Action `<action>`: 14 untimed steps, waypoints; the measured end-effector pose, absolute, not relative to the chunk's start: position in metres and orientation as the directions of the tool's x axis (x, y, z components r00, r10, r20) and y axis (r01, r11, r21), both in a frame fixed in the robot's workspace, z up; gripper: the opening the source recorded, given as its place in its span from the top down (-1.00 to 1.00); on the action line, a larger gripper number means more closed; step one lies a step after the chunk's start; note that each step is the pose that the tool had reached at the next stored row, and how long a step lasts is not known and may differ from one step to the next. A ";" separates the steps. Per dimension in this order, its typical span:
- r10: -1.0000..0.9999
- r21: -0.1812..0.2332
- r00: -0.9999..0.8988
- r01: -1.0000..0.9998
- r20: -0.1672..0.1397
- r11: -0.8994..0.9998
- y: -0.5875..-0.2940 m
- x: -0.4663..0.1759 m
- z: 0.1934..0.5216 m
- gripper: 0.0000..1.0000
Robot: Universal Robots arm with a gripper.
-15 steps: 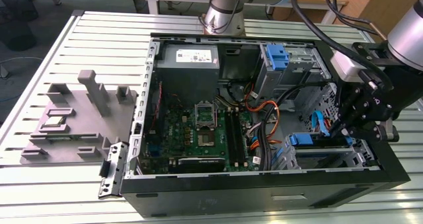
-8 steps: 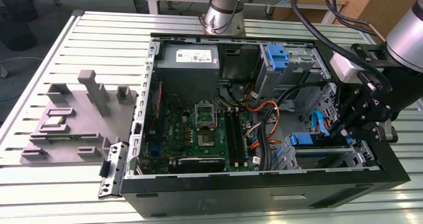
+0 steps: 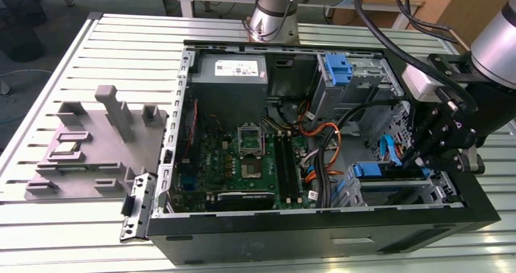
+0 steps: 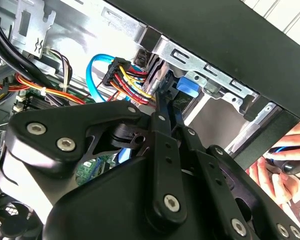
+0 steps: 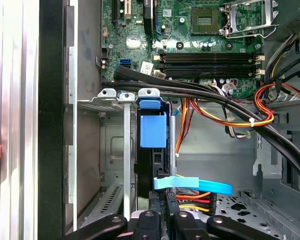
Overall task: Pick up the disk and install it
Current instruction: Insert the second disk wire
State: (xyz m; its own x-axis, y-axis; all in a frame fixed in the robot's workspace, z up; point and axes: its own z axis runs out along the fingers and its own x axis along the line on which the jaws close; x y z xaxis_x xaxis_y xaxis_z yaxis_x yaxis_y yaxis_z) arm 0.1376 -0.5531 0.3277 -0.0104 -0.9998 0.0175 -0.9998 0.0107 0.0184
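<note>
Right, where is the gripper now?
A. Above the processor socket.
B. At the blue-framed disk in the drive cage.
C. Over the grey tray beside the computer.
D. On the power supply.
B: in the exterior view the gripper reaches into the computer case at the drive cage, and in the first wrist view it is at the cable connectors of the upright disk.

Computer cases: one (image 3: pixel 322 224), open on the slatted table (image 3: pixel 48 224)
Power supplies: one (image 3: pixel 229 70), inside the case
Blue latch pieces: two (image 3: pixel 337 67) (image 3: pixel 379 170), inside the case
Grey fixtures: one (image 3: pixel 89 146), beside the case
</note>
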 end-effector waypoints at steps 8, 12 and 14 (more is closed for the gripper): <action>-1.000 0.018 -0.010 -1.000 0.018 0.011 -0.553 0.138 0.328 0.52; -1.000 0.018 -0.010 -1.000 0.017 0.011 -0.553 0.138 0.333 0.52; -1.000 0.018 -0.010 -1.000 0.017 0.011 -0.553 0.138 0.338 0.52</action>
